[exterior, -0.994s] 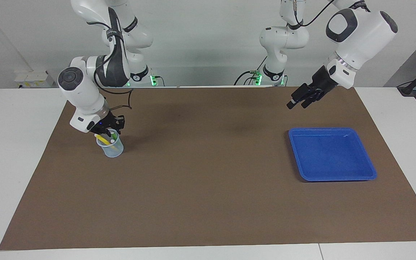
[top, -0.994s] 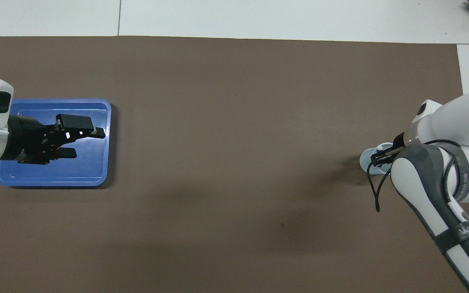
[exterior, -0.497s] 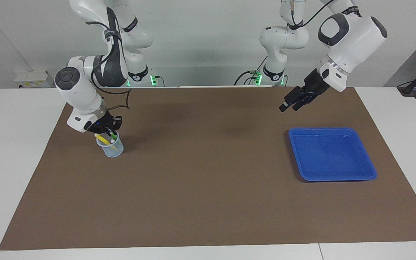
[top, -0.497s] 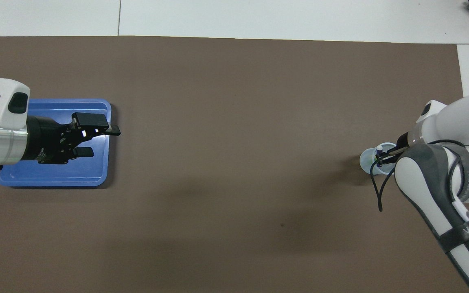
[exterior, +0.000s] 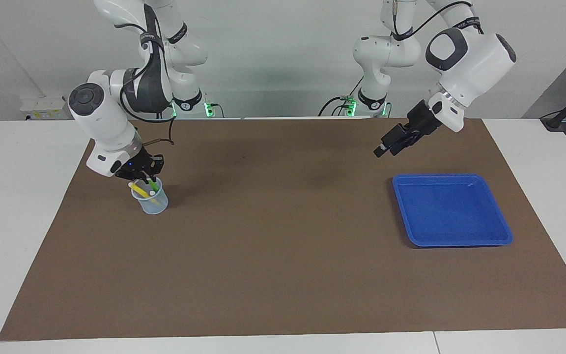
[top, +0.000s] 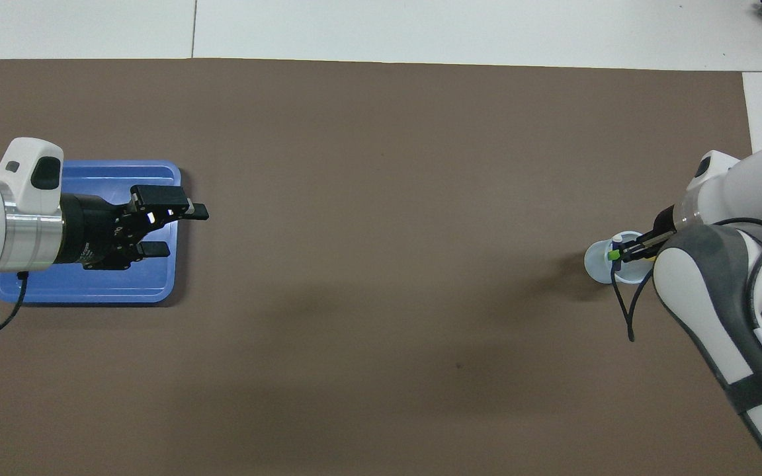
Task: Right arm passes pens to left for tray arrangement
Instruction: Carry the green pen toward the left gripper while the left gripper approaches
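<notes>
Right tool [exterior: 149,173] sits at the mouth of the pale cup [exterior: 154,202], fingers closed on the top of the green pen [exterior: 153,185]. Yellow pen [exterior: 138,189] leans in the same cup, just beside the tool's tips; purple pen largely hidden under the tool. Left tool [exterior: 385,147] hangs in the air with fingers apart, holding nothing. Blue tray [exterior: 501,231] lies on the brown mat [exterior: 283,255] on the desk, just below the left tool, well apart from the right tool

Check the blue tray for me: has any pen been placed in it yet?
No. In the facing view the blue tray holds nothing, and the yellow pen and green pen stand in the cup.
</notes>
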